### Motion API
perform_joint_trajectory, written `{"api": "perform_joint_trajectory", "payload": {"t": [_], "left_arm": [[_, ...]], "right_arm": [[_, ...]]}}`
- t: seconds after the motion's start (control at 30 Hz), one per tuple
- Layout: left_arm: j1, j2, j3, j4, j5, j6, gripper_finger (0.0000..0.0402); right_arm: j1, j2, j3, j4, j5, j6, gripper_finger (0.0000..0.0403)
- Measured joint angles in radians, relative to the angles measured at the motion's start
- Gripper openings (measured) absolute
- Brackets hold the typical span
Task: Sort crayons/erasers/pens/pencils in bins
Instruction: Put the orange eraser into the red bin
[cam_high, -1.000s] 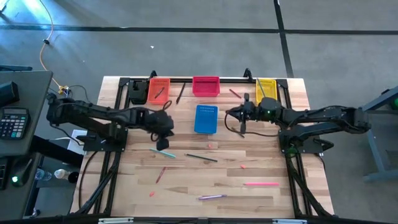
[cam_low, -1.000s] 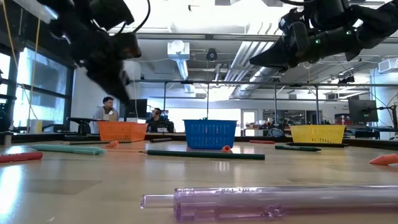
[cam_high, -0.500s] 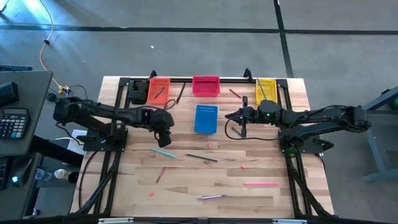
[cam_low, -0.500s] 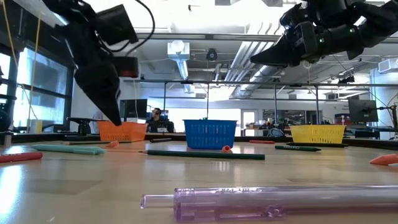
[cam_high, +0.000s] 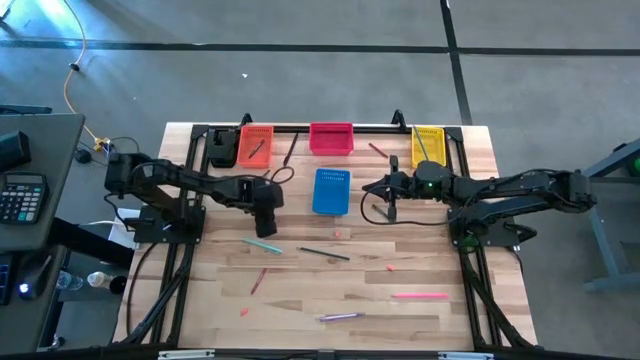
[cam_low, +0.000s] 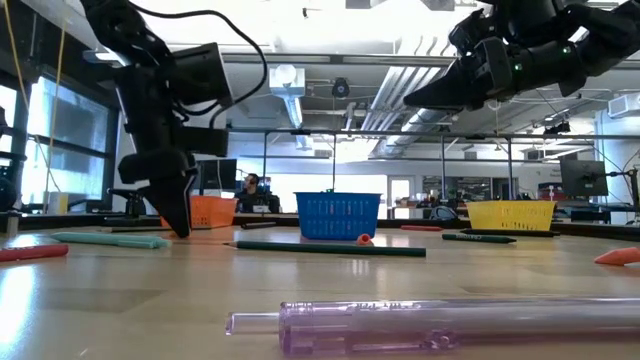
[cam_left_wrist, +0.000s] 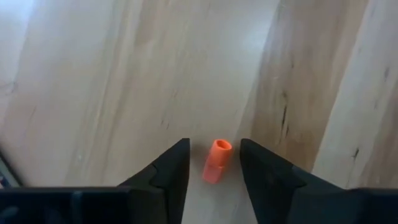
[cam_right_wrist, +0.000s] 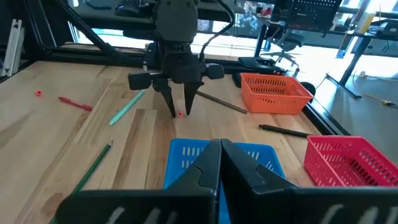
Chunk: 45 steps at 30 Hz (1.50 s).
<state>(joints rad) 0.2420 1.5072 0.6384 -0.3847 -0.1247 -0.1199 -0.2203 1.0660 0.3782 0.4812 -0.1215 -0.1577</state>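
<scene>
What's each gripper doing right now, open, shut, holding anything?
Left gripper: open, lowered to the table with its fingers either side of a small orange eraser, not gripping it.
Right gripper: shut, empty, hovering by the blue bin.

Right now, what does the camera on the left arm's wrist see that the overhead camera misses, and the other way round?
Only the left wrist view shows a small orange eraser lying between the open fingers of the left tool. Only the high view shows the four bins, including the blue bin, the right tool hanging beside it, and scattered sticks such as a pink pen. Both show the wooden table and the left tool.
</scene>
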Motion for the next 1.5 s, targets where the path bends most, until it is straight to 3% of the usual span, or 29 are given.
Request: {"api": "perform_joint_trajectory", "payload": {"t": [0.33,0.57,0.83,1.03,1.27,1.5], "left_arm": [[0.0,-0.001,0.011,-0.01,0.039,0.018,0.0015],[0.04,-0.004,0.156,-0.073,-0.012,0.039,0.0008],[0.152,0.013,0.187,0.428,-0.003,-0.008,0.0001],[0.265,0.144,0.219,0.719,0.051,0.0,0.0001],[0.381,0.355,0.452,0.634,0.115,0.111,0.0],[0.46,0.517,0.64,0.528,0.209,0.115,0.0]], "right_arm": [[-0.001,0.0,0.0,0.032,0.054,0.072,0.0],[0.005,0.001,0.0,0.036,0.056,0.067,0.0],[0.005,0.001,0.0,0.032,0.056,0.062,0.0],[0.005,0.001,0.0,0.033,0.056,0.046,0.0],[0.005,0.001,0.0,0.04,0.053,0.045,0.0],[0.005,0.001,0.0,0.04,0.053,0.046,0.0]]}}
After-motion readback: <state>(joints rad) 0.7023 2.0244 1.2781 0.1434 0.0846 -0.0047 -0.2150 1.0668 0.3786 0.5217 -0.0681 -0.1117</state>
